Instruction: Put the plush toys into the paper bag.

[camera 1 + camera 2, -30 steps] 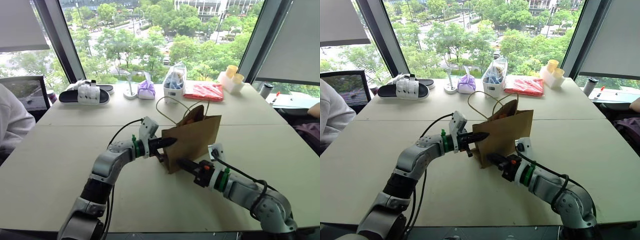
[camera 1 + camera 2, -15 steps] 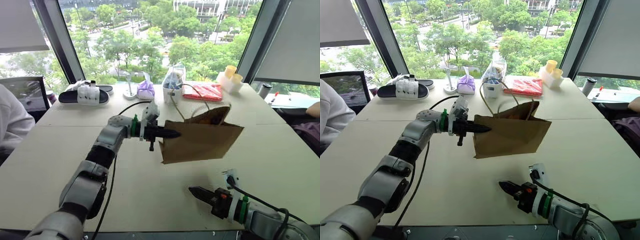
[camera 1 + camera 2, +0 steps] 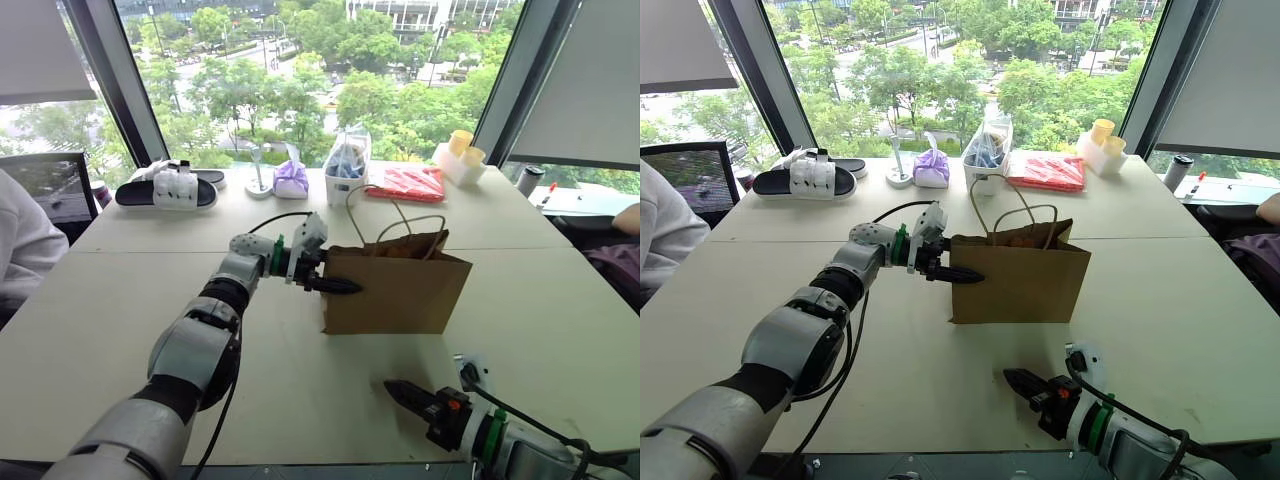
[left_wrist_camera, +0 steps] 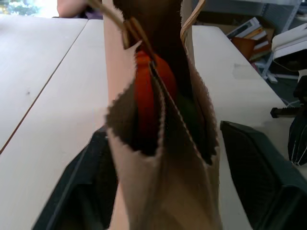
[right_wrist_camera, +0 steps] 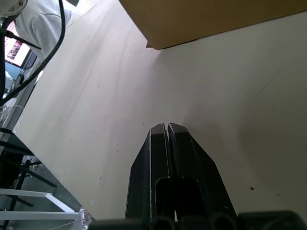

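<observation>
**Bag upright, both toys inside**

Nearest me, my right gripper (image 3: 392, 386) hangs low over the table (image 3: 120, 300) with its fingers pressed flat together, holding nothing — well apart from the paper bag (image 3: 400, 290).

Farther out, my left gripper (image 3: 345, 288) sits at the bag's narrow end, fingers (image 4: 261, 163) spread wide, one on each side of the paper; I cannot tell whether they touch it. The bag stands upright on the table, cord handles looped above its mouth. Down inside I see the orange plush toy (image 4: 146, 91) and, beside it, the green plush toy (image 4: 189, 112).

Along the far edge by the window lie a black sandal (image 3: 165, 190), a purple pouch (image 3: 292, 178) and a red packet (image 3: 408, 183).
</observation>
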Available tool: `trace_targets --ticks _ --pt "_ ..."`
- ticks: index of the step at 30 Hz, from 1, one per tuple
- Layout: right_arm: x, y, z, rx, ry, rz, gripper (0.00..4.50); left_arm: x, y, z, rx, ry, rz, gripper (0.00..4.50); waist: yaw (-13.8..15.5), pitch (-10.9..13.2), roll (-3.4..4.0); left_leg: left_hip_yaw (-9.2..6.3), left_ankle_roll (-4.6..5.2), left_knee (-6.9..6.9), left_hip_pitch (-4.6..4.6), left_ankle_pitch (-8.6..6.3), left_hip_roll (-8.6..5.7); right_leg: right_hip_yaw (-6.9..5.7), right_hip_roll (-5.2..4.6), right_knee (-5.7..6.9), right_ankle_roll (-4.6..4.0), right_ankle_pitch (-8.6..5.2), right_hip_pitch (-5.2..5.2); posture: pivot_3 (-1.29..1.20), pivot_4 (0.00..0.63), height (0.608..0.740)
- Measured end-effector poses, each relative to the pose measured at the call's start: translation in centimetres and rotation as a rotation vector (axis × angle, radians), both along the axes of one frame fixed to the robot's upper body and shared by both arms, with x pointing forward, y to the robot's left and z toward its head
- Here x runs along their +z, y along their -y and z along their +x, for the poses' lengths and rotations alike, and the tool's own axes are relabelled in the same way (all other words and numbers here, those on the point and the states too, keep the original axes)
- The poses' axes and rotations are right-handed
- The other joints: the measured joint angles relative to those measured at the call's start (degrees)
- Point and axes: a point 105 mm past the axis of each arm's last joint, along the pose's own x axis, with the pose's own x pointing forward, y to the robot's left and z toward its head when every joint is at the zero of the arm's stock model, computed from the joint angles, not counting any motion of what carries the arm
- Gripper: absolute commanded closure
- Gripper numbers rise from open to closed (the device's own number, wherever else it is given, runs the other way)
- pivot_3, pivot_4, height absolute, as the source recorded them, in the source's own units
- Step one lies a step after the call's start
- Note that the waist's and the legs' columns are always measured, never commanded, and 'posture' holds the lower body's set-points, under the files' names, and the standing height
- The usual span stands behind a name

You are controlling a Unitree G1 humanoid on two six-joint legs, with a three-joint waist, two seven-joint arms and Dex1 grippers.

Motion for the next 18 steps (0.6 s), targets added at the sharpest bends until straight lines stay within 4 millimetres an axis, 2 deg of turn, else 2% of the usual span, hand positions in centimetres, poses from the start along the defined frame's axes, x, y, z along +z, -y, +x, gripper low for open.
trace_targets --ticks 4,8,9,11,13,14,16,18 --pt "0.3 -0.2 0.0 0.023 0.009 0.018 4.5 0.6 -2.0 0.8 0.063 0.064 0.038 0.82 -0.55 -0.01 0.01 -0.03 0.0 0.0 0.02 0.0 0.0 0.0 0.0 0.13 0.02 -0.01 -0.04 0.0 0.15 0.74" --pt "0.3 -0.1 -0.2 0.048 0.003 0.04 4.5 0.1 -3.9 0.6 0.108 0.049 0.02 0.82 -0.85 -0.01 0.01 -0.06 0.0 0.0 0.04 0.0 0.01 0.01 -0.01 0.29 0.01 -0.02 -0.09 0.0 0.15 0.74" --pt "0.5 -0.1 -0.1 0.057 0.007 0.047 4.5 0.0 -4.6 0.6 0.142 0.019 -0.011 0.82 -0.98 -0.01 0.01 -0.08 0.0 0.0 0.03 0.0 0.02 0.01 -0.01 0.35 0.01 -0.02 -0.12 0.0 0.15 0.74" --pt "1.8 0.9 0.7 0.053 0.046 0.077 4.5 0.7 -7.0 0.5 0.317 -0.098 -0.214 0.82 -1.68 -0.01 0.05 -0.13 0.0 -0.03 0.08 0.0 0.16 0.15 -0.05 0.46 0.0 -0.02 -0.23 0.0 0.15 0.74" --pt "3.6 2.5 1.7 0.017 0.11 0.092 4.5 0.5 -9.7 -1.4 0.446 -0.191 -0.326 0.82 -2.45 -0.02 0.06 -0.15 0.0 -0.09 0.1 0.0 0.28 0.23 -0.06 0.52 -0.01 -0.02 -0.29 0.0 0.15 0.74" --pt "4.2 3.3 1.8 -0.001 0.129 0.085 4.5 0.1 -10.3 -2.5 0.485 -0.236 -0.345 0.82 -2.34 -0.02 0.06 -0.2 0.0 -0.12 0.1 0.0 0.28 0.22 -0.05 0.53 -0.01 -0.03 -0.29 0.0 0.15 0.74" --pt "5.1 4.1 1.6 0.011 0.144 0.077 4.5 -1.0 -11.3 -6.0 0.573 -0.318 -0.363 0.82 -1.93 -0.04 0.08 -0.23 -0.01 -0.15 0.07 -0.01 0.28 0.25 -0.07 0.49 -0.02 -0.03 -0.31 0.0 0.15 0.74" --pt "5.6 4.8 1.1 0.028 0.132 0.062 4.5 -2.6 -11.4 -9.1 0.634 -0.398 -0.337 0.82 -0.85 -0.03 0.05 -0.17 -0.02 -0.1 0.05 -0.02 0.26 0.27 -0.08 0.4 -0.04 -0.03 -0.27 0.0 0.15 0.74"
